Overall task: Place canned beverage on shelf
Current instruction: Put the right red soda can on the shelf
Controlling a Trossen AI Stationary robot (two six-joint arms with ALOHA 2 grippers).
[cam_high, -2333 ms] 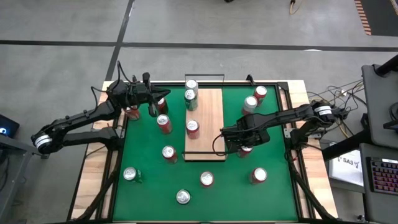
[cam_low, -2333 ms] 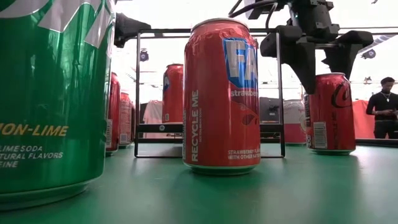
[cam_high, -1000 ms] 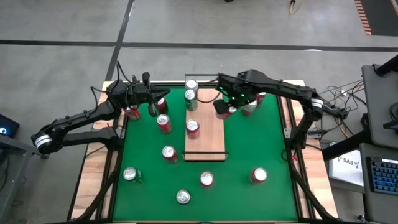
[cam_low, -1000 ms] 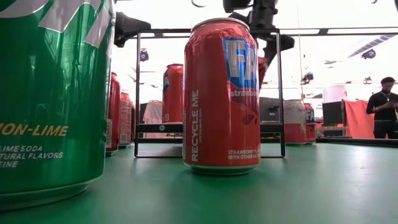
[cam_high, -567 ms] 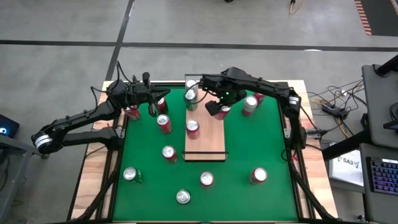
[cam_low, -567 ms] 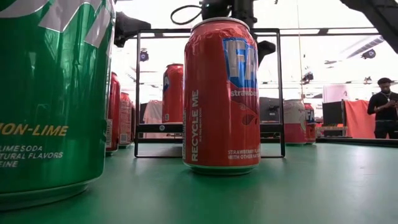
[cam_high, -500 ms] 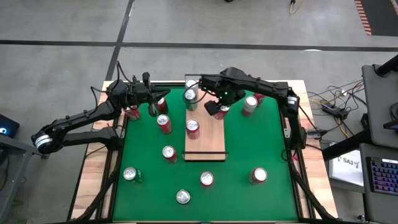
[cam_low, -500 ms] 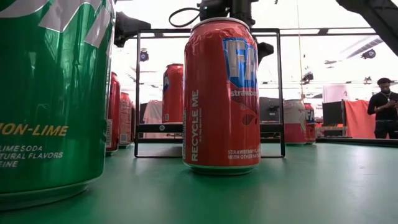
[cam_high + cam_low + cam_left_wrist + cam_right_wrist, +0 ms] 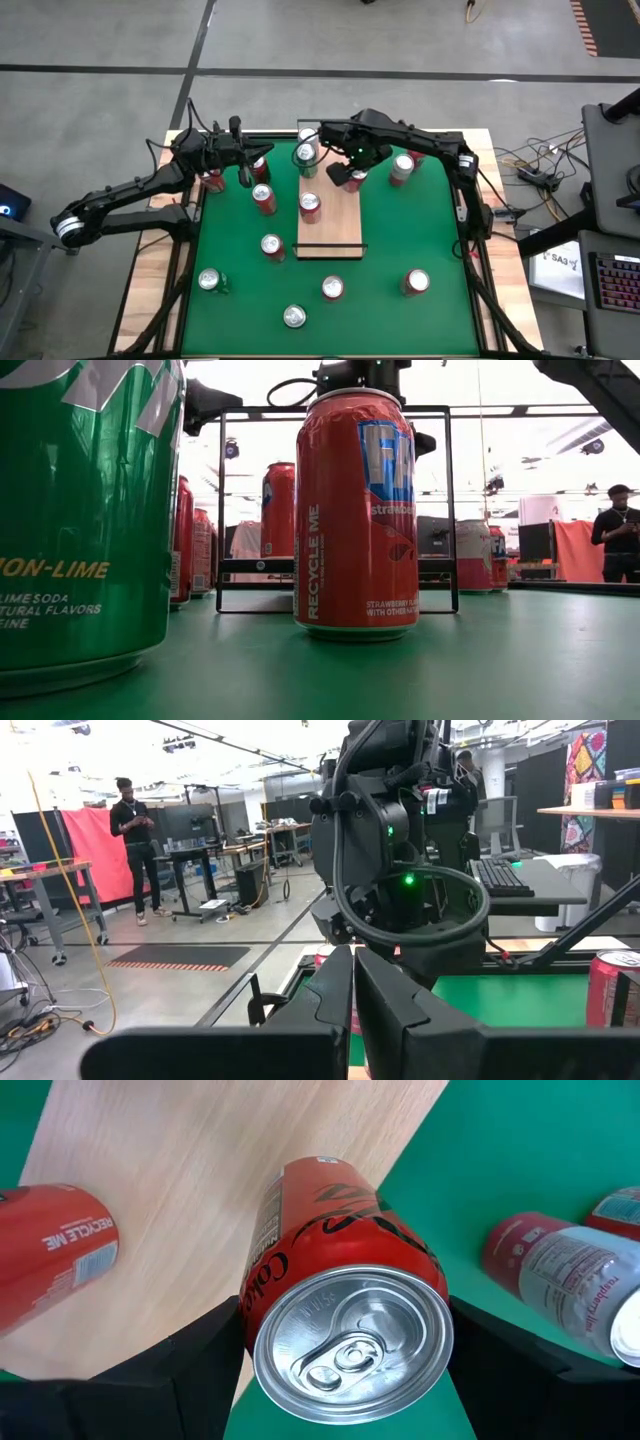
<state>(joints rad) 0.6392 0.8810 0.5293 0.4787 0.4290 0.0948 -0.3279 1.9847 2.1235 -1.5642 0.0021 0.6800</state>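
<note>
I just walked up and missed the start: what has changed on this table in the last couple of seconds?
The right gripper lifted a red can off the green mat beside the shelf and carried it to the shelf's far end, jaws clamping it above the board. The left gripper, the three cans on the shelf and those on the mat stayed put.

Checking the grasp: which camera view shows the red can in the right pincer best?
The right wrist view: the red can fills the frame between both fingers. The high view shows it small under the right pincer above the shelf; the others hide it.
</note>
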